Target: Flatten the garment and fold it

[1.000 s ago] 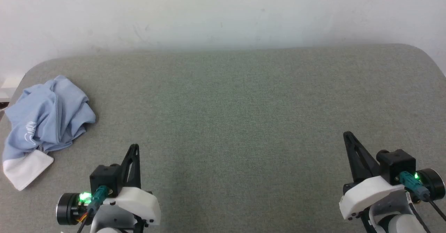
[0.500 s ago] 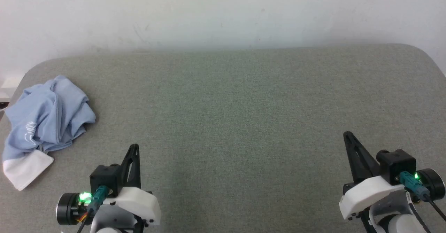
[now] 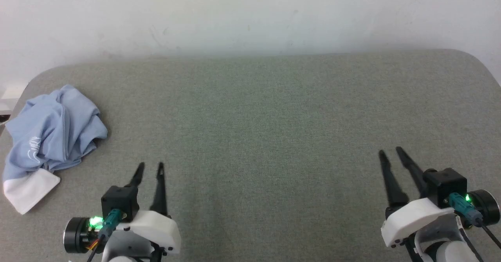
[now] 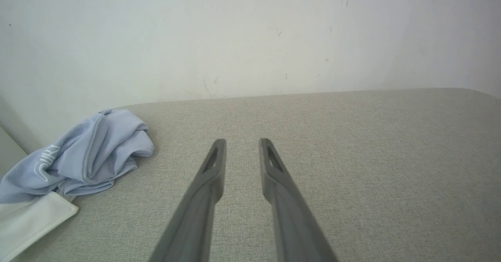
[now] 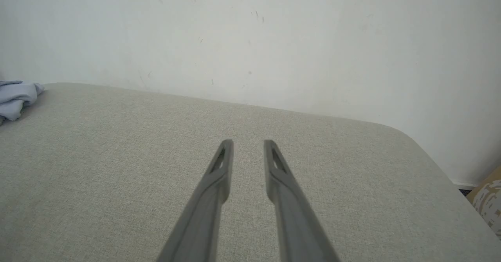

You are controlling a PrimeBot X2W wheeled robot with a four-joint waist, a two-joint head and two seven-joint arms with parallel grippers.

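Note:
The garment (image 3: 51,136) is a light blue shirt lying crumpled at the far left of the grey padded table (image 3: 266,117), with a white collar part (image 3: 29,191) at its near end and a white outline logo showing. The left wrist view has the garment (image 4: 86,156) at its left edge, and a corner of the garment (image 5: 15,97) shows at the far left of the right wrist view. My left gripper (image 3: 150,167) hovers at the lower left, right of the garment and apart from it, open a little and empty. My right gripper (image 3: 390,153) is at the lower right, slightly open, empty.
A white wall (image 3: 250,15) runs behind the table. The table's rounded corners show at back left and back right. A patterned brown object (image 5: 489,203) sits beyond the table's right edge in the right wrist view.
Both grippers were shut in the earlier frames and now stand with their fingers parted a little. The arms and the garment have not moved.

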